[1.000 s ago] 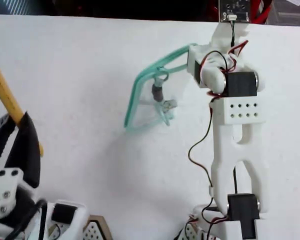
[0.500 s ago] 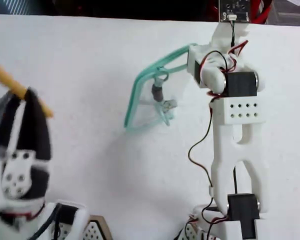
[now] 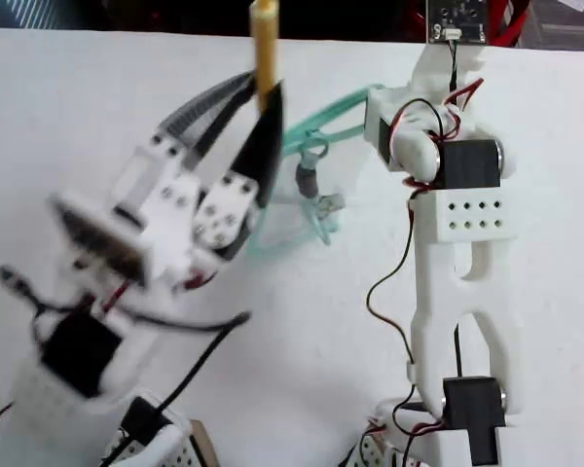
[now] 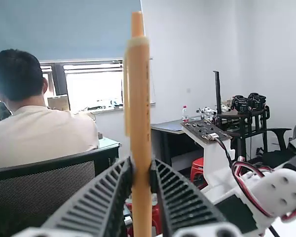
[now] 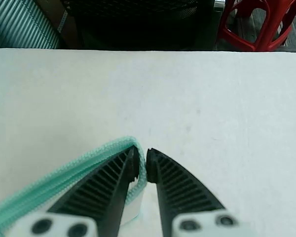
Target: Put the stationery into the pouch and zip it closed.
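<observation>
Yellow pen (image 4: pixel 138 74) inside left claw (image 4: pixel 141 167)

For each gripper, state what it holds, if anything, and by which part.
Left gripper: the pen, by its barrel. Right gripper: the pouch, by the end of its green zip edge.

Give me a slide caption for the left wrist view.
Left gripper clamped on a yellow pen, whose length sticks out well beyond the jaws.
</observation>
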Robot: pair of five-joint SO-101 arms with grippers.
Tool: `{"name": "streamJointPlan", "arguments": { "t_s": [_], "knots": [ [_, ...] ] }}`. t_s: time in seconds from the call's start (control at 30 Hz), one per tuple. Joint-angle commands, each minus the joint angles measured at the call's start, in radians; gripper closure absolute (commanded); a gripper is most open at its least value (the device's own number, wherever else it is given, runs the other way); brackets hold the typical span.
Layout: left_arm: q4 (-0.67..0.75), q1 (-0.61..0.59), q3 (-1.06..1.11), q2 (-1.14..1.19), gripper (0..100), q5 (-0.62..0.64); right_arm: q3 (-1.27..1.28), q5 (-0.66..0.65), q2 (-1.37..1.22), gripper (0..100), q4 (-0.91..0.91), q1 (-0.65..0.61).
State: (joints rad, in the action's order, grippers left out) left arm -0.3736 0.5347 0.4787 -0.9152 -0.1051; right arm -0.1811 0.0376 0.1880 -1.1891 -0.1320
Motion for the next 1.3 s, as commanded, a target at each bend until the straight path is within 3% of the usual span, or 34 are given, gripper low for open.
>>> {"name": "streamJointPlan", "arguments": {
  "t_s": [0.0,0.2,0.5,1.03,1.17,1.27],
  "knots": [
    [0.12,0.019,-0.011,0.122,98,0.08,-0.005,-0.006,0.002,97.9,0.015,0.013],
    [0.304,0.019,-0.021,0.26,98,0.124,-0.003,-0.006,0.001,97.9,0.025,0.016],
    [0.23,0.01,-0.008,0.364,98,0.126,-0.003,-0.006,0.002,97.9,0.025,0.016],
    [0.222,0.004,0.158,0.361,97,0.126,-0.003,-0.006,0.002,98.0,0.025,0.016],
    [0.124,0.008,0.164,0.295,85,0.129,-0.003,-0.006,0.002,98.0,0.025,0.016],
    [0.015,0.004,0.146,0.229,82,0.233,-0.003,-0.006,0.002,98.0,0.025,0.015]
  ]
}}
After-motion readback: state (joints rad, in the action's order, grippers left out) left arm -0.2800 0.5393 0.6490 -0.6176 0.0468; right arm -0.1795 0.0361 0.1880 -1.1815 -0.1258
